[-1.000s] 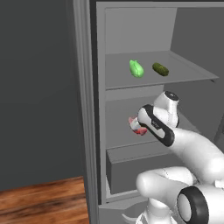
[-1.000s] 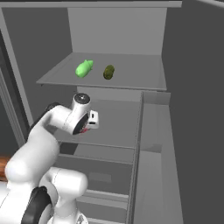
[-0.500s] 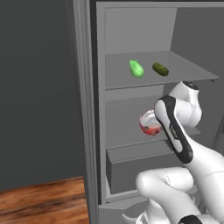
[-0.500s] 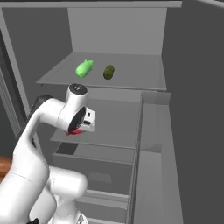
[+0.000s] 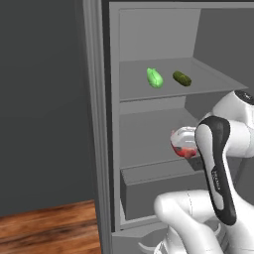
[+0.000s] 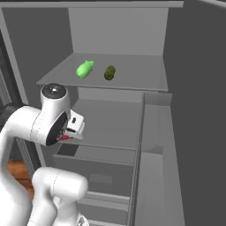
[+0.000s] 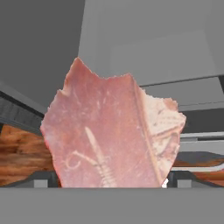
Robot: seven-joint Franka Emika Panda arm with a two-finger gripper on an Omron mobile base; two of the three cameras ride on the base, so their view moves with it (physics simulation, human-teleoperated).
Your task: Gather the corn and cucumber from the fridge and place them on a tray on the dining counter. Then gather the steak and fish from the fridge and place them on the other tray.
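Right now your claw (image 7: 111,181) stands closed on the steak (image 7: 111,131), which fills the middle of the hand view, its flat face to the camera and long axis running up from the fingertips. Farther back, upper centre of both base views, the corn (image 5: 155,78) and cucumber (image 5: 182,78) lie on the fridge (image 5: 94,124) shelf, so by my reading nothing is delivered yet.

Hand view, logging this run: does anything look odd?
The flat pink-red marbled steak stands on edge in the gripper, while the bright light-green corn and dark olive cucumber, due first, lie untouched on the grey fridge's upper shelf.
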